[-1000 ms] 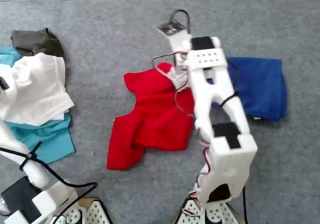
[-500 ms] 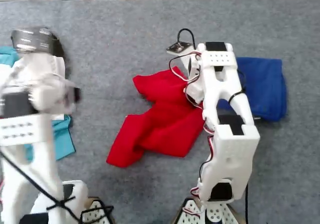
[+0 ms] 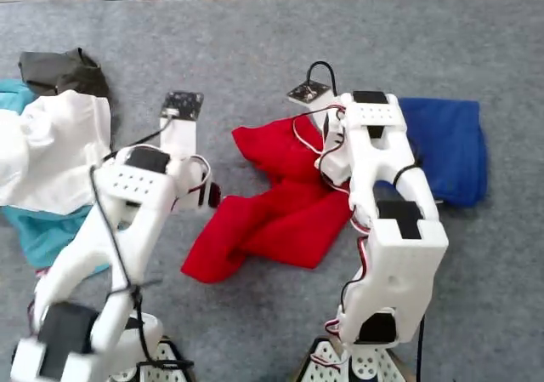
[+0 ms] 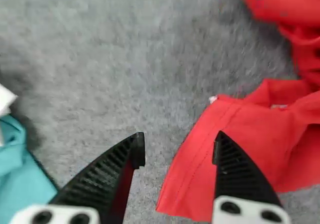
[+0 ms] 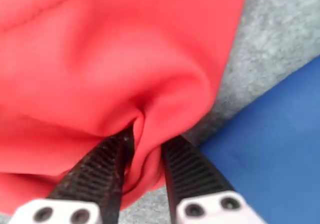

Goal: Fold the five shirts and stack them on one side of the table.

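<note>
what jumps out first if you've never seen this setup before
The crumpled red shirt in the middle of the grey felt-covered table grabs the eye, with the right gripper pinched shut on a fold of it beside the folded blue shirt. The left gripper hangs open at the red shirt's opposite edge, near a white shirt lying on a teal shirt.

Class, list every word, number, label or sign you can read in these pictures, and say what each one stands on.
No text here can be read.
Small white tag at the edge of the red shirt: too small and blurred to read.
Blue shirt and white shirt: no legible print on them.
</note>
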Motion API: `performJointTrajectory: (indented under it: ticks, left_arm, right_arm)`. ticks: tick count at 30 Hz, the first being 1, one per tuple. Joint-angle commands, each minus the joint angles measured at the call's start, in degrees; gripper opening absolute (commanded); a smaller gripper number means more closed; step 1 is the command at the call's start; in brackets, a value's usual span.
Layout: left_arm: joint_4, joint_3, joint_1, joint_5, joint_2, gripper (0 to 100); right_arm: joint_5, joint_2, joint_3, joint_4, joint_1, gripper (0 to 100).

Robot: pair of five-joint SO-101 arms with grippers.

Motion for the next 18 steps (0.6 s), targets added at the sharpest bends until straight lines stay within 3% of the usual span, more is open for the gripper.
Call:
performJointTrajectory:
  ticks: [1, 3, 6, 9, 14, 18]
  left_arm:
    - [-0.70, -0.13, 0.57, 0.35, 5.80, 24]
    - [-0.18, 0.22, 1.63, 0.35, 8.00, 24]
    - [-0.18, 1.63, 1.63, 0.79, 7.91, 24]
    - [1.23, 1.71, -4.88, 0.44, 4.04, 24]
    - [5.36, 1.98, -18.77, -2.64, -6.77, 24]
    - [8.79, 3.12, -25.10, -3.87, -15.65, 24]
  right_arm:
    - [0.44, 0.66, -3.30, 1.23, 0.44, 2.1]
    - [0.70, 0.66, -7.87, 4.40, 0.09, 7.2]
    - [2.37, 0.66, -16.75, 10.55, -0.62, 22.4]
    - [2.55, 0.66, -26.59, 16.35, -0.88, 34.5]
    - [6.59, 0.84, -44.00, 27.08, -0.79, 36.8]
    - [7.21, 0.57, -49.36, 27.16, -1.58, 36.8]
